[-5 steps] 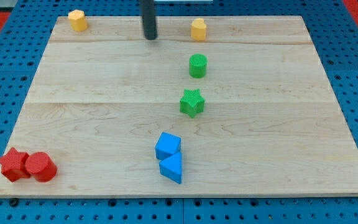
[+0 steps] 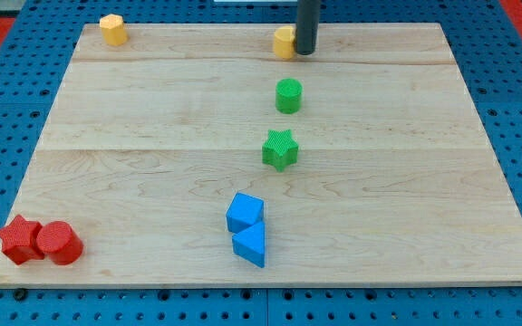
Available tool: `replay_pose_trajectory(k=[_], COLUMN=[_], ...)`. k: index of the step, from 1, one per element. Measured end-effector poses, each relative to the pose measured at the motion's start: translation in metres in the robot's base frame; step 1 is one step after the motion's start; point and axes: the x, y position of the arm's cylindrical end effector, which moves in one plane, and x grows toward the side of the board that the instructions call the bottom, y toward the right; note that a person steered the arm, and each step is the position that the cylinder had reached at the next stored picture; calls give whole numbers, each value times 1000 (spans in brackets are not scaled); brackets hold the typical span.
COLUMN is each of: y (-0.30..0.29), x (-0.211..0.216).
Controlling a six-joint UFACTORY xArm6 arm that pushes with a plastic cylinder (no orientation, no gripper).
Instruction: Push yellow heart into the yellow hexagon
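Observation:
The yellow heart (image 2: 284,42) sits near the top edge of the wooden board (image 2: 152,136), about the middle of the view. My tip (image 2: 305,50) stands right against the heart's right side and hides part of it. The yellow hexagon (image 2: 111,29) sits at the board's top left corner, far to the left of the heart.
A green cylinder (image 2: 288,95) and a green star (image 2: 280,148) lie below the heart. A blue cube (image 2: 245,212) and blue wedge (image 2: 250,244) touch near the bottom middle. A red star (image 2: 19,239) and red cylinder (image 2: 58,243) sit at the bottom left corner.
My tip has moved from left of the yellow heart to its right side. The heart has shifted slightly left; the other blocks have not visibly moved.

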Motion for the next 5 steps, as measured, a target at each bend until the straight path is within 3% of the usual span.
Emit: replay_pose_trajectory(k=[5], y=[-65], x=[-54])
